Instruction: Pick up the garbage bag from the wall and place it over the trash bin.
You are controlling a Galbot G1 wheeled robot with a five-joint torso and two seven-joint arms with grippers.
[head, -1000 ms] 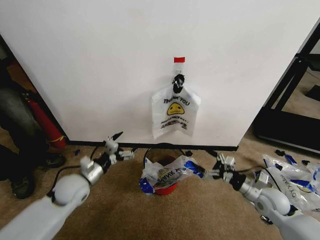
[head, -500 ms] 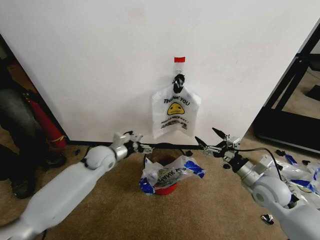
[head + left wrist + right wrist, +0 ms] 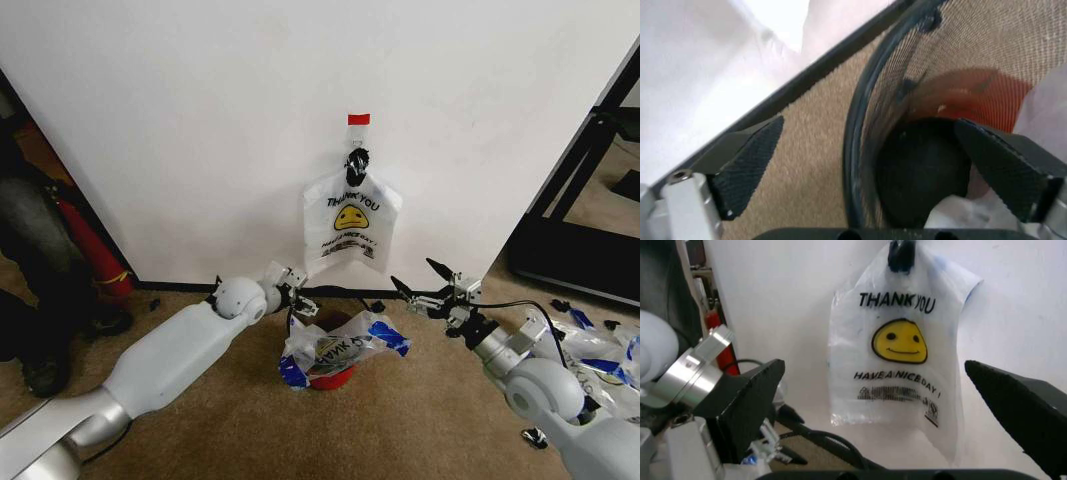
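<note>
The garbage bag (image 3: pixel 350 225) (image 3: pixel 897 355) hangs from a black hook (image 3: pixel 357 160) on the white wall (image 3: pixel 200 130), under a red tape strip (image 3: pixel 358 119). The trash bin (image 3: pixel 325 345) stands on the carpet right below it, with another printed bag (image 3: pixel 345 345) crumpled in it. My left gripper (image 3: pixel 302 302) (image 3: pixel 873 170) is open at the bin's back-left side, and the black rim (image 3: pixel 853 145) runs between its fingers. My right gripper (image 3: pixel 420 287) (image 3: pixel 873 372) is open, to the right of the bin and raised, pointing at the hanging bag from a distance.
A red fire extinguisher (image 3: pixel 95 255) and a person's legs (image 3: pixel 30 250) are at the far left. A black frame (image 3: pixel 590 200) stands at the right. Several more printed bags (image 3: pixel 590 350) lie on the carpet at the right.
My left arm has stretched forward and to the right, bringing its gripper to the bin's rim. My right gripper rose toward the wall, then held nearly still.
</note>
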